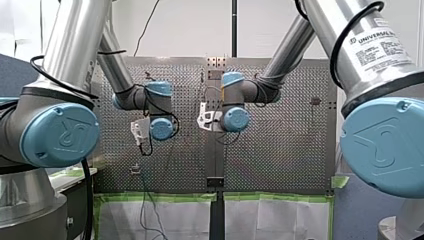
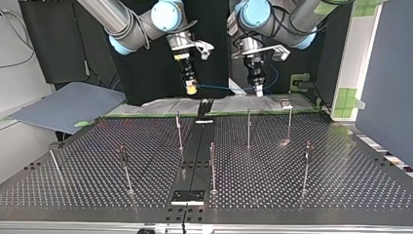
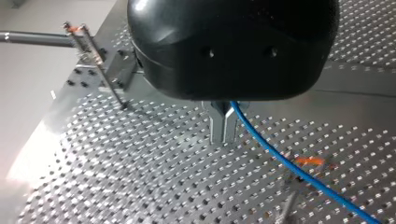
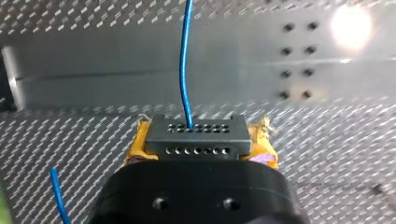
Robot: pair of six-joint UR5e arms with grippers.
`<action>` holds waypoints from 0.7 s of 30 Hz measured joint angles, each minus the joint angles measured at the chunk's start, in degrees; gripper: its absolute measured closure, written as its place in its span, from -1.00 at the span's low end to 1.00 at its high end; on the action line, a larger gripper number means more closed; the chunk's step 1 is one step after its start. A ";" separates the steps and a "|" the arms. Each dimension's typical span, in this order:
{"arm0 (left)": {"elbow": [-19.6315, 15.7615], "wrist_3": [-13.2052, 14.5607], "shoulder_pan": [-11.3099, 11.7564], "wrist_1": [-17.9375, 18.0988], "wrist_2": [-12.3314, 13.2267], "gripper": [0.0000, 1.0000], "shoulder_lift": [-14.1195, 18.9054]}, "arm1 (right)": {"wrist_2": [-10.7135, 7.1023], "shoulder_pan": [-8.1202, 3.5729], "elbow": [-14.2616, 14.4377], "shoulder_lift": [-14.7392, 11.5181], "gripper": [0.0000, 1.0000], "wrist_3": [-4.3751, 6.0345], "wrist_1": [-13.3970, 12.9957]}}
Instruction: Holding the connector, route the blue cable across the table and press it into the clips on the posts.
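In the right wrist view my right gripper (image 4: 198,147) is shut on a dark grey connector (image 4: 196,140), held between its yellow pads (image 4: 137,147). The blue cable (image 4: 183,60) leaves the connector's top and runs ahead over the plate. In the top view it spans as a short blue cable (image 2: 219,88) from my right gripper (image 2: 191,88) to my left gripper (image 2: 258,89), both above the table's far edge. In the left wrist view my left gripper (image 3: 223,135) has its metal fingers shut on the blue cable (image 3: 280,161), which trails away beside them.
Several thin posts with clips stand on the perforated table (image 2: 341,185), among them post (image 2: 178,129), post (image 2: 249,127) and post (image 2: 212,165). A dark centre rail (image 2: 195,156) runs down the middle. Near my left gripper stands a clip post (image 3: 98,60).
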 joint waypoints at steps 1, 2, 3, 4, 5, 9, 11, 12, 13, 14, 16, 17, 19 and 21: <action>0.00 -0.54 0.53 -0.69 0.31 1.00 0.66 | -0.63 0.00 -0.52 -0.62 1.00 -0.21 0.61; 0.02 -0.94 0.84 -1.16 0.47 1.00 1.13 | -1.06 0.00 -0.91 -1.06 1.00 -0.35 1.05; 0.02 -1.34 1.11 -1.60 0.58 1.00 1.59 | -1.47 0.00 -1.30 -1.47 1.00 -0.47 1.47; 0.01 -1.87 1.39 -2.19 0.68 1.00 2.18 | -1.99 0.00 -1.82 -2.01 1.00 -0.58 2.01; 0.01 -2.22 1.57 -2.63 0.72 1.00 2.59 | -2.35 -0.01 -2.20 -2.40 1.00 -0.65 2.40; 0.01 -3.35 2.51 -4.52 -0.08 1.00 4.48 | -3.92 0.01 -3.93 -4.15 1.00 -0.75 4.14; 0.01 -3.71 3.04 -5.59 -1.00 1.00 5.58 | -4.80 -0.01 -4.85 -5.07 1.00 -0.77 5.08; 0.02 -3.79 3.29 -6.08 -1.36 1.00 6.05 | -5.21 0.00 -5.29 -5.51 1.00 -0.77 5.52; 0.02 -3.87 3.68 -6.71 -1.72 1.00 6.68 | -5.68 -0.01 -5.91 -6.13 1.00 -0.78 6.12; 0.03 -3.95 4.00 -7.14 -1.91 1.00 7.14 | -5.98 0.00 -6.35 -6.58 1.00 -0.78 6.57; 0.04 -4.06 4.72 -8.05 -2.07 1.00 8.03 | -6.54 0.02 -7.33 -7.56 1.00 -0.78 7.57; 0.04 -4.04 5.27 -8.64 -2.06 1.00 8.63 | -6.77 0.05 -7.72 -7.95 1.00 -0.78 7.95; 0.04 -4.00 6.37 -9.82 -1.72 1.00 9.78 | -7.16 0.20 -8.73 -8.86 1.00 -0.78 8.95; 0.04 -4.05 7.26 -10.70 -1.16 1.00 10.70 | -7.34 0.35 -9.58 -9.16 1.00 -0.78 9.80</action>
